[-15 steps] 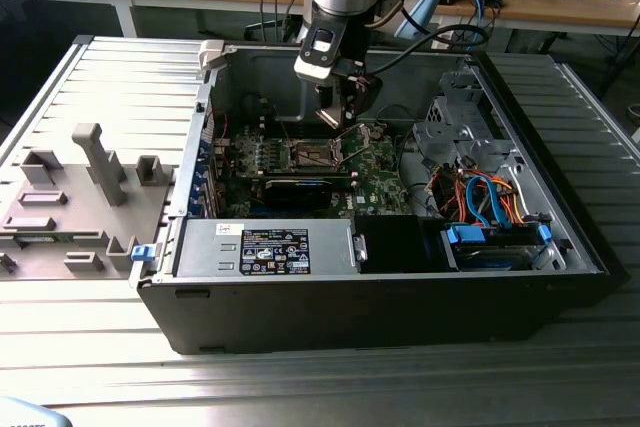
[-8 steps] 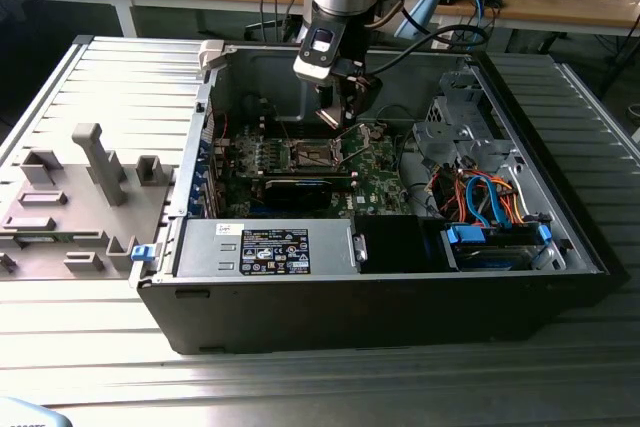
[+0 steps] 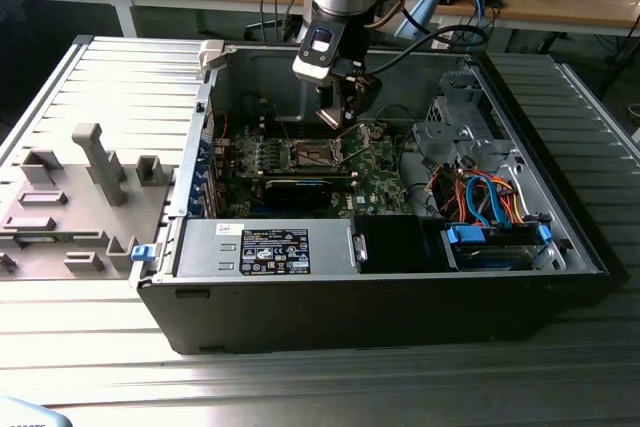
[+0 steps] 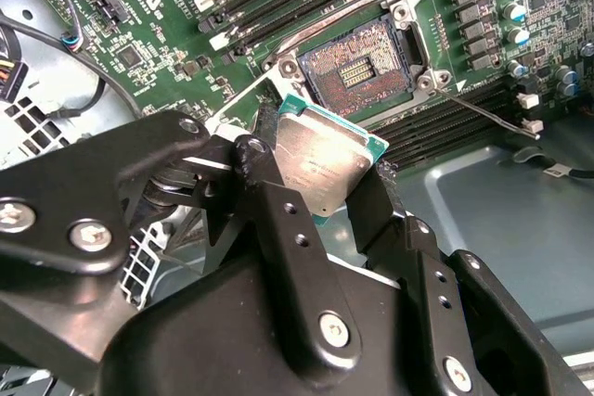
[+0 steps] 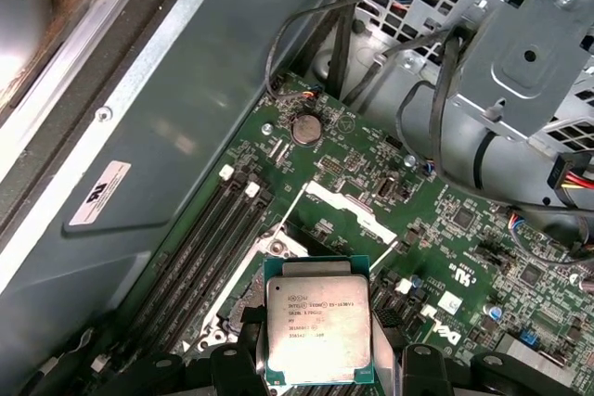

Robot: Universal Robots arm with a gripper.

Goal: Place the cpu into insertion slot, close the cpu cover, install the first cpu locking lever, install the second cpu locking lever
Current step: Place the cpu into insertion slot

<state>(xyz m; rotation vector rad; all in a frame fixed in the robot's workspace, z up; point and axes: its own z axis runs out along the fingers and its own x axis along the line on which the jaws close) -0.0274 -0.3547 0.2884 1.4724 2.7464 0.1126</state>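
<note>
Gripper (image 4: 320,178): clamped on the cpu (image 4: 320,159); its fingers (image 4: 278,220) hide two chip edges from you.
Cpu: held tilted over the green board (image 4: 158,39), just beside the insertion slot (image 4: 357,67).
Slot: dark centre bare; you cannot tell the gap under the chip.

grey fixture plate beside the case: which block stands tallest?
The T-topped post, near the middle of the fixture plate. It rises well above the squat blocks around it.
</note>
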